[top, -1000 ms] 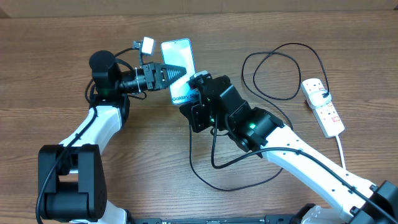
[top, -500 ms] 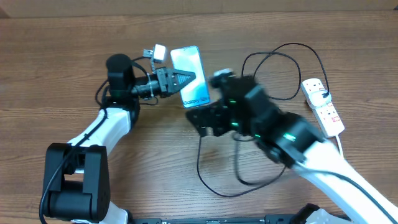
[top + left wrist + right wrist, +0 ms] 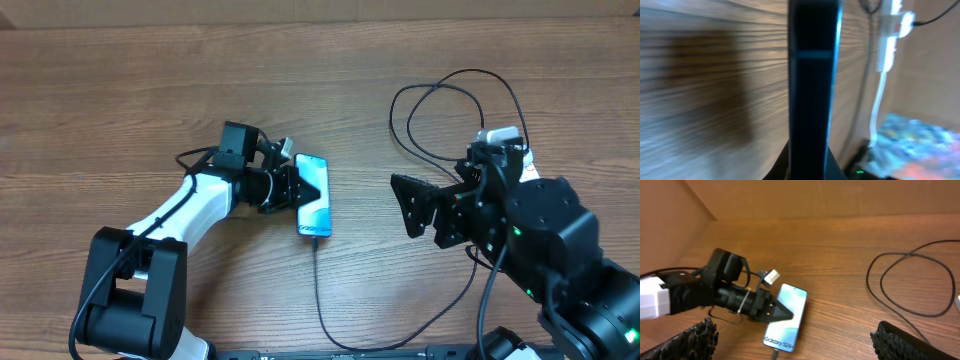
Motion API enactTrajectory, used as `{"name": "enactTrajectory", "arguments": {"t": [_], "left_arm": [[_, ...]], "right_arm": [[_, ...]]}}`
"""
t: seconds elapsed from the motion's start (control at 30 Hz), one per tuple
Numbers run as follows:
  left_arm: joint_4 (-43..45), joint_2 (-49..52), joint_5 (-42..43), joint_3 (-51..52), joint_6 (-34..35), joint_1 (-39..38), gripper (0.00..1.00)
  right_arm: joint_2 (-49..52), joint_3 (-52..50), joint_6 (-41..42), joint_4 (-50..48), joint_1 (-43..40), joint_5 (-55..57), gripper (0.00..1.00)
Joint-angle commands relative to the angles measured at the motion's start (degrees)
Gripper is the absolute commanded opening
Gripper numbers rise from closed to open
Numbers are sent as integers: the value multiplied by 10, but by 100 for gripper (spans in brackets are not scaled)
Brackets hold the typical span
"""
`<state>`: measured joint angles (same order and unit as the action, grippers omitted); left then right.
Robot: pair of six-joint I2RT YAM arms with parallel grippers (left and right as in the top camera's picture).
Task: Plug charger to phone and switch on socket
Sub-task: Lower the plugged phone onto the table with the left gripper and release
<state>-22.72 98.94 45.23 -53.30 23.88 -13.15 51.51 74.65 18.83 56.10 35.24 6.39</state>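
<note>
Left gripper (image 3: 297, 190) is clamped on the phone (image 3: 313, 196)'s edge. Right gripper (image 3: 408, 205) gapes wide, empty, well right of the phone.

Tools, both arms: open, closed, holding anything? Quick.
Left tool: closed on the phone.
Right tool: open, holding nothing.

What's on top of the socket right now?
The right arm hangs over the socket, hiding nearly all of it overhead. The left wrist view shows it blurred; switches unreadable.
</note>
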Motion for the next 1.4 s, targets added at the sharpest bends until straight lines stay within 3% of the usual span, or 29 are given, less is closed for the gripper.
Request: {"name": "enactTrajectory", "arguments": {"t": [0.0,0.17,0.73,0.93,1.17,1.37], "left_arm": [[-34,0,-64,-11,-129,18,4],[-53,12,-81,-11,-162,37,4],[-42,105,-64,-11,-146,40,5],[-43,107,-86,-11,-144,42,20],[-50,107,-110,-11,-144,42,28],[-70,107,-203,-11,-126,42,36]], "right_arm": [[17,7,-2,0,-3,-10,100],[43,7,-2,5,-3,-44,100],[68,7,-2,9,-3,-48,100],[68,7,-2,11,-3,-48,100],[68,7,-2,11,-3,-48,100],[68,7,-2,15,-3,-48,100]]}}
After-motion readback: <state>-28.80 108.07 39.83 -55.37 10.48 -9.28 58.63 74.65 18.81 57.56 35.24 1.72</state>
